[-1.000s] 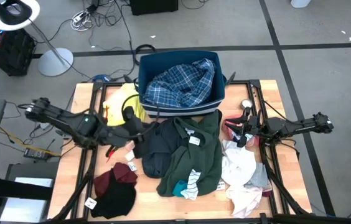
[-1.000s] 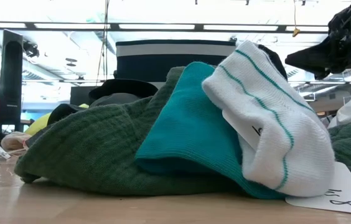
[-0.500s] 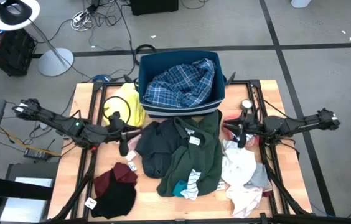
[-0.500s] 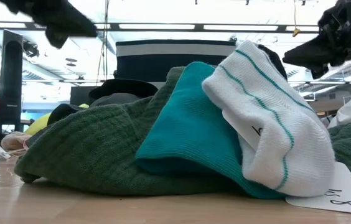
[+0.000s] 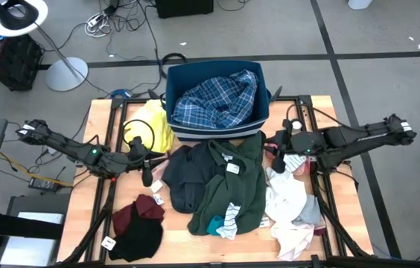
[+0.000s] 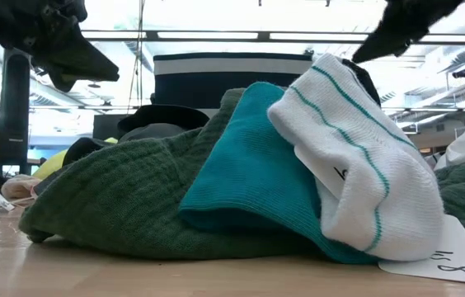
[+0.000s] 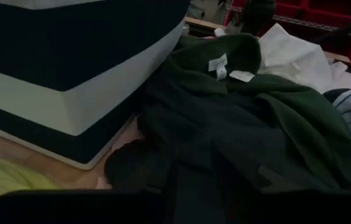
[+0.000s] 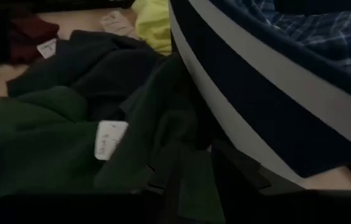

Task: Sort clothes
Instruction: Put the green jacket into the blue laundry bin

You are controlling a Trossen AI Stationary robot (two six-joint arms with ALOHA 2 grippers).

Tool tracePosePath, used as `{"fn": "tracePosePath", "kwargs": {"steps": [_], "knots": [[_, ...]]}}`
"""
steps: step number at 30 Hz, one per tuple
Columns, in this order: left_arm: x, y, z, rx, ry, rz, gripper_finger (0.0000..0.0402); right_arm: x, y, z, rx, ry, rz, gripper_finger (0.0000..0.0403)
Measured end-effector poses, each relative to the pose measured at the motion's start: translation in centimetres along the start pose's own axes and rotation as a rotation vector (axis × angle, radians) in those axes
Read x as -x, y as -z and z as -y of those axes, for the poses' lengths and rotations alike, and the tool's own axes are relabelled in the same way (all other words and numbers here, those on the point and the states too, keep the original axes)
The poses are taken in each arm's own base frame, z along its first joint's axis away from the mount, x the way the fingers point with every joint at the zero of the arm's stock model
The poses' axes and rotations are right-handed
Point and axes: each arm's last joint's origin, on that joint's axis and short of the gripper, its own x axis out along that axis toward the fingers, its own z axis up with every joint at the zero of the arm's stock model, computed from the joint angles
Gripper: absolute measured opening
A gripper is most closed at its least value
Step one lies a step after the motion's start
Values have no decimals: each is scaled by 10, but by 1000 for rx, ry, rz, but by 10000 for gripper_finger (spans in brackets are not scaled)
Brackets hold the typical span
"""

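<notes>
Wooden table on a grey floor, clothes spread across it, both arms above.
Navy bin holding the blue plaid garment lies beyond both grippers; dark green garment lies between them. Left gripper, finger state indiscernible, hovers beside the black garment. Right gripper, finger state indiscernible, hovers at the right edge of the dark green garment.

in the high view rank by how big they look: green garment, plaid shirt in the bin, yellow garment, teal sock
1. Green garment, the largest spread.
2. Plaid shirt, a bit smaller; it is bunched in the bin, so only its visible part counts.
3. Yellow garment, partly hidden by the bin.
4. Teal sock, just a small patch showing.
</notes>
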Motion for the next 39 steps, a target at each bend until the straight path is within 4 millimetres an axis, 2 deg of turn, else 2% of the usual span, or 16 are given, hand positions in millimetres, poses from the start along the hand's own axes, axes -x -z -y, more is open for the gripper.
{"fn": "tracePosePath", "kwargs": {"steps": [3,8,12,18,25,31,36,39], "knots": [[0,-1,0,9,3,6,99,-2,-8,-4,-13,-29,-41,91],[0,-1,0,11,4,8,99,-13,-3,-9,26,-22,-125,93],[0,-1,0,7,4,8,99,-24,2,-15,23,-50,-192,110],[0,-1,0,-72,3,7,99,-39,0,-23,18,-67,-187,165],[0,-1,0,-72,3,7,99,-62,-1,-36,49,-96,-182,239],[0,0,1,-49,40,-10,99,-87,3,-46,92,-92,-195,279],[0,0,2,-67,53,-12,99,-110,10,-49,118,-52,-222,280],[-1,-1,3,-80,83,9,99,-123,15,-46,116,-26,-257,251]]}}
